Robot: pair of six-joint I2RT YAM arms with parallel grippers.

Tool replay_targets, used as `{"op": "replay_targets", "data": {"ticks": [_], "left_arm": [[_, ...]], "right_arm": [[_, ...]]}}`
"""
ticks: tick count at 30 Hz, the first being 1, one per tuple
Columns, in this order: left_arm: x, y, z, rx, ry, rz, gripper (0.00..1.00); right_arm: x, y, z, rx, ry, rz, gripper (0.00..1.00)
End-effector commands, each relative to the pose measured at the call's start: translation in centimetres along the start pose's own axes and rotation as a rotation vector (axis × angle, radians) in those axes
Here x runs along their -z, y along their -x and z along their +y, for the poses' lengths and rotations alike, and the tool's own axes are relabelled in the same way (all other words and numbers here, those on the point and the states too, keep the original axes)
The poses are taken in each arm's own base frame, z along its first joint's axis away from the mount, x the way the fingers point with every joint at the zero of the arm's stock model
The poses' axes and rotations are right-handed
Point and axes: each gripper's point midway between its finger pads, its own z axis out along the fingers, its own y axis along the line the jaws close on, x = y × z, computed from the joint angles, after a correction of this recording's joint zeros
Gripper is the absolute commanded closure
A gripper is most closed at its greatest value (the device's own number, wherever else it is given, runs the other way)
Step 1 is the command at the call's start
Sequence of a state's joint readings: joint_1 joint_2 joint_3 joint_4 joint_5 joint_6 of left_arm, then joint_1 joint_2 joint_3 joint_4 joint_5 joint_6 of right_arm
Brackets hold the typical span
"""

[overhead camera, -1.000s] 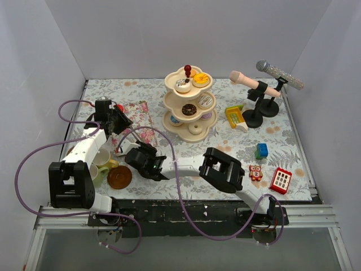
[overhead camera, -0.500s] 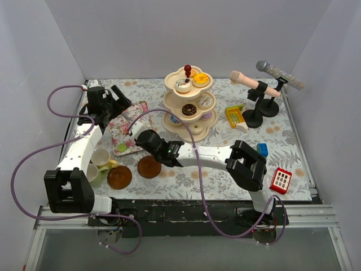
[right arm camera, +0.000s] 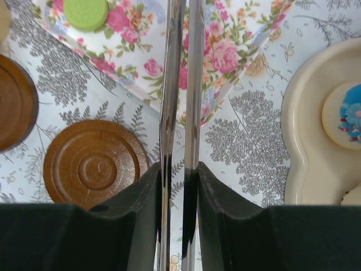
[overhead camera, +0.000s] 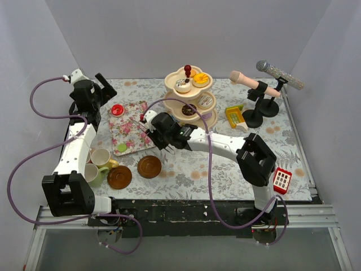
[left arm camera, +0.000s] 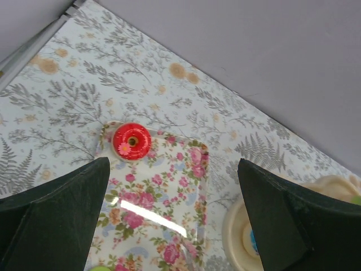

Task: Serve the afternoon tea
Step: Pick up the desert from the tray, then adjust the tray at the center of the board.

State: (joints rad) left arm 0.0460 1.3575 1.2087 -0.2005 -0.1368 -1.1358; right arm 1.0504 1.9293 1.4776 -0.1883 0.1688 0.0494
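Metal tongs [right arm camera: 194, 84] are getting squeezed in the right gripper [right arm camera: 179, 169]. Its two fingers are pressing on the handles, so the blades are running almost parallel with just a thin gap between them. The blades are reaching out over the near corner of the flowery tray [overhead camera: 127, 132], and I can't tell if the tips are pinching anything since they're running off the top of the wrist view. The left gripper [left arm camera: 174, 164] is hanging up near the back-left corner of the table [overhead camera: 186, 178] with its jaws spread wide and empty, looking down at a red donut [left arm camera: 132, 141] that's sitting on the far corner of the tray. A green cookie [right arm camera: 86, 12] is lying on the near end of the same tray. The cream stand [overhead camera: 167, 100] with the red knob [overhead camera: 187, 69] is standing mid-table toward the back, just right of the tray, and it's carrying several little cakes [overhead camera: 189, 109] spread over its three tiers. Two brown saucers [overhead camera: 149, 167] are lying side by side on the cloth in front of the tray, and the cups [overhead camera: 101, 157] are bunching up at the left edge next to them. Two microphones [overhead camera: 279, 70] on stands are sitting off at the back right.
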Motion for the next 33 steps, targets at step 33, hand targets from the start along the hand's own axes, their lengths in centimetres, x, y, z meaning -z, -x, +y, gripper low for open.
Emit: {"op": "replay_targets", "data": {"ticks": [33], "left_arm": [[0.5,-1.2,6.9,0.012,0.175,-0.085,0.02]], "right_arm": [[-9.5,4.6,-0.5,-0.172,0.013,0.061,0.41]]}}
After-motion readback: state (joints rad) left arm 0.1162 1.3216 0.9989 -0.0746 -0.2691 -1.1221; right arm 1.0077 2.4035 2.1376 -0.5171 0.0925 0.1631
